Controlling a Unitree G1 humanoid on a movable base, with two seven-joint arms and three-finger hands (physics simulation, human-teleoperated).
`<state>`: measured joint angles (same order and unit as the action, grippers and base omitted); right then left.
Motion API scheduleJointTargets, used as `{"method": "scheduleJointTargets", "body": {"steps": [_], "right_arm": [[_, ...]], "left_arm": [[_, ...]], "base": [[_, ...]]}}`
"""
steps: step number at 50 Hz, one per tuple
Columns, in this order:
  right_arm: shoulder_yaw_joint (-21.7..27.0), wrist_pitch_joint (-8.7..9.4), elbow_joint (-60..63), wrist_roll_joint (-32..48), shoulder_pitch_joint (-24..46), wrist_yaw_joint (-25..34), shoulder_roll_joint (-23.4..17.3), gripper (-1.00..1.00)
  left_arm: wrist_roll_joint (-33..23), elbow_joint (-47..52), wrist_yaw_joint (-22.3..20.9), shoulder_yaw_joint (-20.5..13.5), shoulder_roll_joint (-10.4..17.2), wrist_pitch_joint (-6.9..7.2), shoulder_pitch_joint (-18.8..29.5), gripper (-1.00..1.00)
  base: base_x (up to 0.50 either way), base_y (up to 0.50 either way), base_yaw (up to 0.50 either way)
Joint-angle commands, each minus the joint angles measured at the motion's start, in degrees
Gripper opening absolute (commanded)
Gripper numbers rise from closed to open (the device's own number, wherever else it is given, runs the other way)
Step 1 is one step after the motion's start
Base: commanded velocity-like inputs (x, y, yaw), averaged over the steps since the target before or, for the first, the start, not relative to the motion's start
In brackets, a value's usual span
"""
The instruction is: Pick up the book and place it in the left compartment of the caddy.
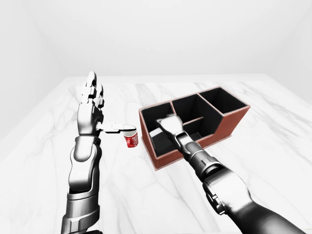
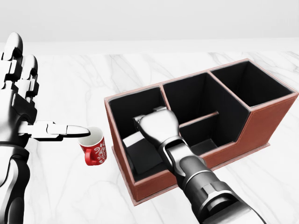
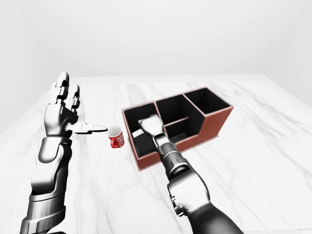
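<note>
Right hand (image 2: 158, 125) reached down into the left compartment of the caddy (image 2: 261, 123), back of the hand turned up toward the head view. Fingers hidden beneath the hand; impossible to tell how far open, or whether closed on anything. Book (image 2: 140, 151) lying inside that left compartment, just below and left of the hand in the head view, pale edge showing beside the hand, dark cover sloping toward the caddy's near wall. Whether hand and book touched could not be made out.

Caddy standing on the white marble bench (image 2: 70, 191), brown outside and black inside, split into several compartments, long side running up toward the right of the head view.

Left hand (image 2: 21, 93) held upright at the left edge of the head view, fingers (image 2: 13, 46) spread wide and pointing up, thumb stretched sideways, gripping nothing. Red mug (image 2: 94, 146) with white pattern standing on the bench just left of the caddy, right under the thumb tip.
</note>
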<state>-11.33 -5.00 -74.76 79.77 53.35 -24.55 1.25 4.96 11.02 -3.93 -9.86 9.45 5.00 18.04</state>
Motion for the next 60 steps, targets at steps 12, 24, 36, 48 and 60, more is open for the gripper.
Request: {"method": "scheduleJointTargets", "body": {"steps": [12,24,36,48,60], "right_arm": [[1.01,0.00,1.50,-0.28,0.57,-1.45,0.17,-0.01],[1.03,0.00,2.07,-0.47,0.65,-1.38,0.14,0.25],[1.08,0.00,3.95,-0.96,0.32,-0.83,-0.29,0.26],[3.82,0.00,28.34,-6.44,-5.43,12.16,-3.32,0.27],[8.05,0.00,62.82,-20.80,-14.22,33.04,-4.89,0.28]], "left_arm": [[0.01,-0.20,-0.02,0.05,0.01,0.00,0.13,1.00],[-0.08,-0.10,-0.09,0.12,-0.04,0.00,0.05,1.00],[-0.14,0.07,-0.06,0.11,-0.10,0.00,-0.06,1.00],[-0.19,0.97,0.16,-0.02,0.05,0.00,0.23,1.00],[0.12,1.39,0.15,-0.21,0.29,0.00,0.64,1.00]], "base": [[0.00,0.00,0.00],[0.00,0.00,0.00],[0.00,0.00,0.00],[0.00,0.00,0.00],[0.00,0.00,0.00]]}}
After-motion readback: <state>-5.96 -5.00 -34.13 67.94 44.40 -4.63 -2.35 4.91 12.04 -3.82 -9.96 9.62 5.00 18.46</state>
